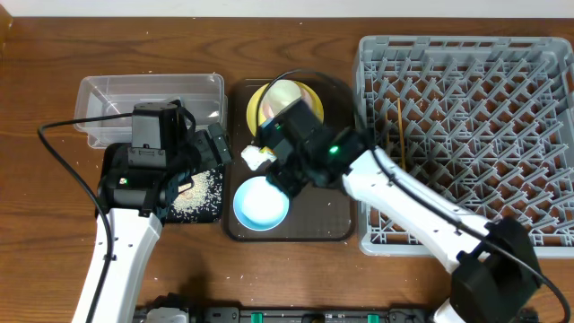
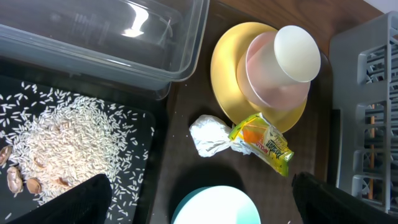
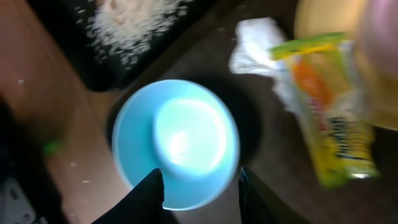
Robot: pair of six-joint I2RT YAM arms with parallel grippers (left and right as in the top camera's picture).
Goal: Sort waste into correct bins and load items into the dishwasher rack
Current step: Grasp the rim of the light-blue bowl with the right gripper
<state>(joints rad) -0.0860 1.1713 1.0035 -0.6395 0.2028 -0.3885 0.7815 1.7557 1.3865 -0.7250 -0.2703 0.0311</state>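
Closest to me, my right gripper (image 3: 200,196) hangs over the light blue bowl (image 3: 180,140). Its fingers are partway apart above the bowl's far rim with nothing pinched, and I cannot tell whether they touch it. The bowl sits on the brown tray (image 1: 332,220). My left gripper (image 2: 214,198) is spread wide, holding nothing, above the edge where that tray meets the black tray (image 2: 37,71), on which the rice (image 2: 62,143) is heaped. Further out, the crumpled tissue (image 2: 208,137) touches the yellow-green wrapper (image 2: 264,142), whose far end lies on the rim of the yellow plate (image 2: 227,68). The plate carries the pink bowl (image 2: 267,87) with the small cup (image 2: 297,53) stacked on it. Beyond the black tray stands the clear tub (image 1: 99,99). Off to my right, the chopsticks (image 1: 400,135) lie in the grey rack (image 1: 502,135).
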